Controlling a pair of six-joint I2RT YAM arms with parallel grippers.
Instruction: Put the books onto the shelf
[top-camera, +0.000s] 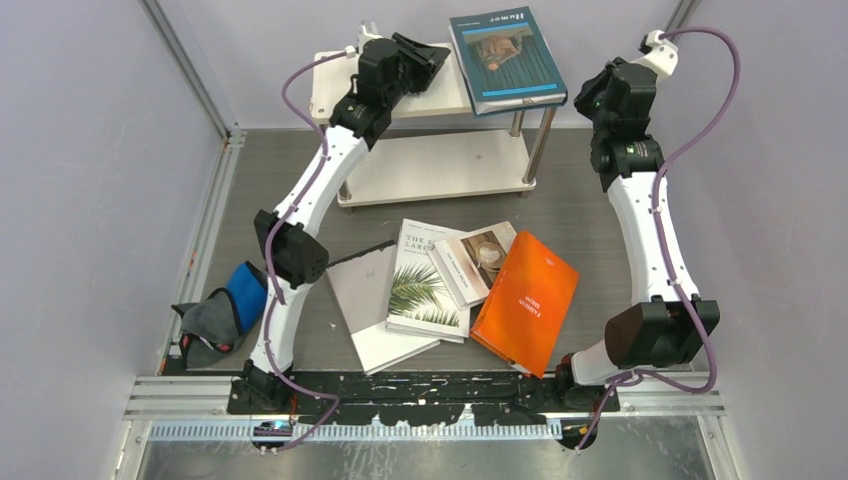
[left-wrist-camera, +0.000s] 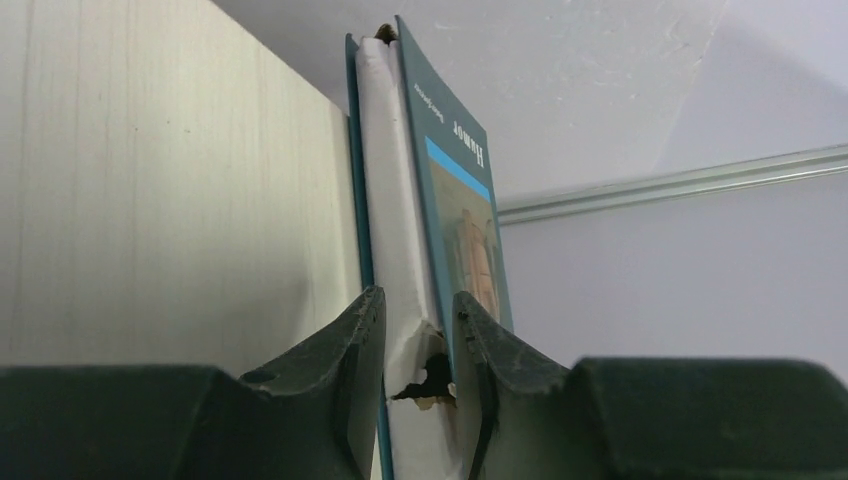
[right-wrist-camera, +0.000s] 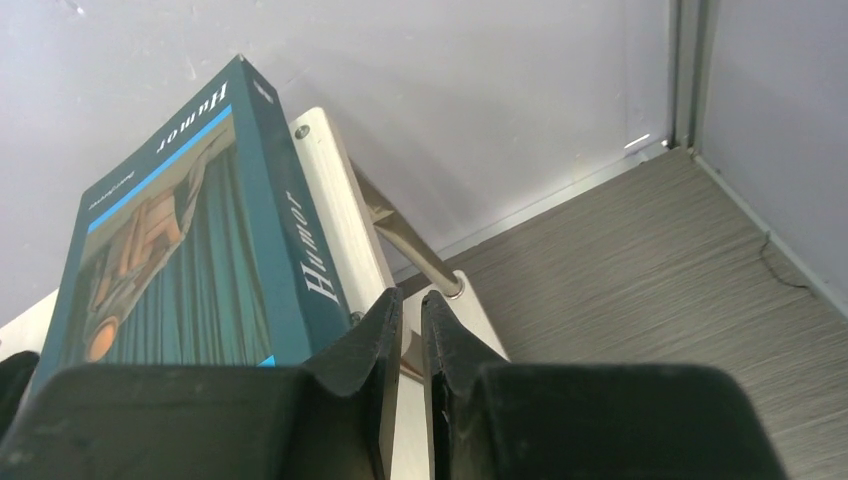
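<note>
Beside the teal "Humor" book (top-camera: 505, 60) at its page edge, my left tool (left-wrist-camera: 418, 300) is part open, not yet gripping it (the pages are torn just there). The book is lying on the top board of the shelf (top-camera: 430, 165), near its right end. My right tool (right-wrist-camera: 412, 298) is hovering beside the book's spine, clenched to a thin slit and empty. The palm-leaf book (top-camera: 425, 285), beige cup book (top-camera: 485, 258), orange book (top-camera: 527, 300) and grey-white book (top-camera: 375, 300) are lying overlapped on the surface (top-camera: 570, 215) before the shelf.
</note>
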